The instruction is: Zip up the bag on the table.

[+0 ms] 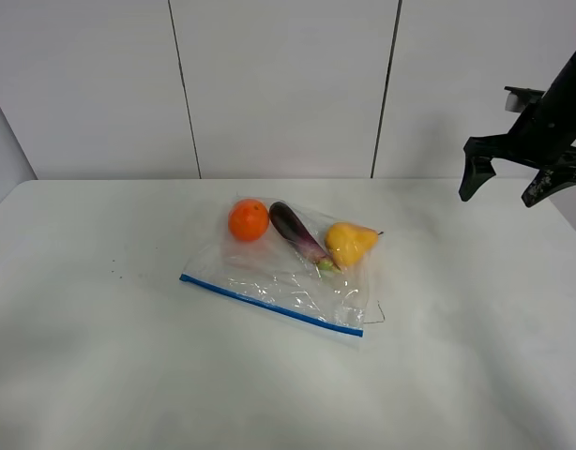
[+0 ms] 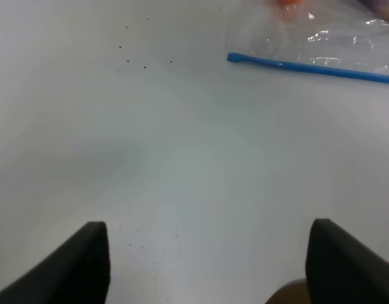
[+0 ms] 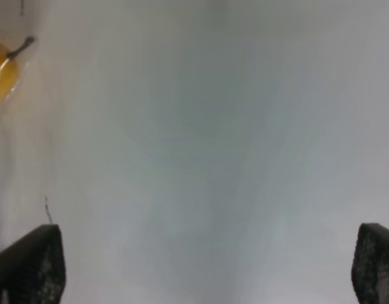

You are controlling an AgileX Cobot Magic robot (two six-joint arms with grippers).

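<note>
The clear plastic bag [image 1: 288, 281] lies flat mid-table with its blue zipper strip [image 1: 269, 305] along the near edge. Through it show an orange [image 1: 249, 219], a purple eggplant [image 1: 297, 232] and a yellow pear [image 1: 349, 243]. My right gripper [image 1: 506, 186] hangs open and empty in the air at the far right, well clear of the bag. My left arm is out of the exterior view; its wrist view shows the open fingers [image 2: 80, 263] above bare table [image 2: 182, 158], with the zipper strip [image 2: 308, 66] and a bag corner [image 2: 327, 31] ahead. The right wrist view shows the pear [image 3: 1, 73].
The white table [image 1: 100, 356] has a few dark specks [image 1: 114, 273] left of the bag. A grey panelled wall [image 1: 279, 84] stands behind the table's far edge.
</note>
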